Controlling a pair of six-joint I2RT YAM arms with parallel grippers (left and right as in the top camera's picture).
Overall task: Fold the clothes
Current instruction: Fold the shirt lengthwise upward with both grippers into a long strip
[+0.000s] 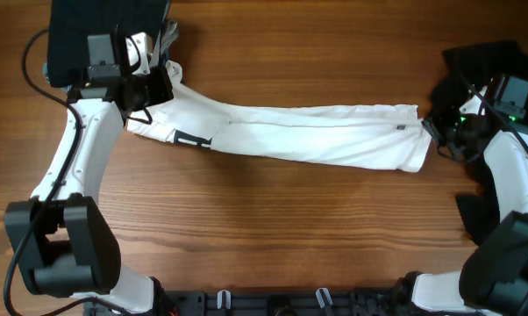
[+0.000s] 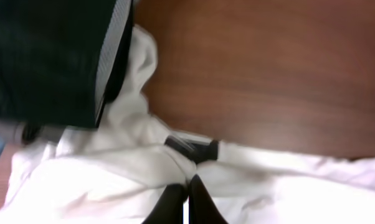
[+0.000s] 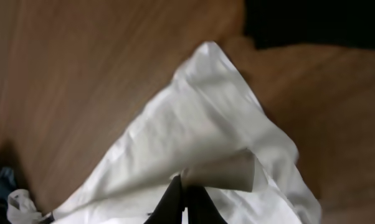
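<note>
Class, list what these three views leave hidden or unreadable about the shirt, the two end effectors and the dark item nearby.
- Overhead: the T-shirt lettering is folded under; only a black fragment shows, unreadable.
- Overhead: the left end effector has its fingertips hidden beneath its own wrist.
- Left wrist: the dark item is blurred and cut off by the top-left edge.
- Right wrist: the right end effector is cut off by the bottom edge.

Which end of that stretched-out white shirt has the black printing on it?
The end pinched by the left end effector: a black mark shows on the T-shirt there. The end at the right end effector shows only a small black mark.
</note>
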